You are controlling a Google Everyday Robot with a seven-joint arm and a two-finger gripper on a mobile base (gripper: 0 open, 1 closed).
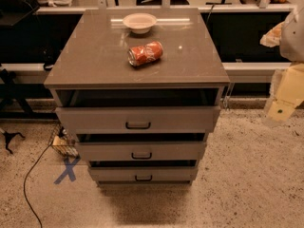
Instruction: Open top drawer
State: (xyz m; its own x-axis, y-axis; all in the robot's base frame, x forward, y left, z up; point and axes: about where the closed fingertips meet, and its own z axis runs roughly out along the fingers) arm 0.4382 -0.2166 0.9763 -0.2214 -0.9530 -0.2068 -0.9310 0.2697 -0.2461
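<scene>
The top drawer (pixel 95 118) is the tallest grey-brown front on the cabinet, with a small black bar handle (pixel 138 125) at its centre. It stands pulled out a little, with a dark gap between its front and the cabinet top (pixel 95 61). My gripper (pixel 284 96) is at the right edge of the camera view, cream and white, up off the floor. It is to the right of the cabinet and apart from the drawer and its handle.
Two shorter drawers, the middle one (pixel 104 151) and the bottom one (pixel 109 174), also stand slightly out. A crushed orange can (pixel 145 53) and a white bowl (pixel 139 22) sit on the cabinet top. A blue tape cross (pixel 66 170), a black cable (pixel 28 184) and a small wire object (pixel 64 145) lie on the floor at left.
</scene>
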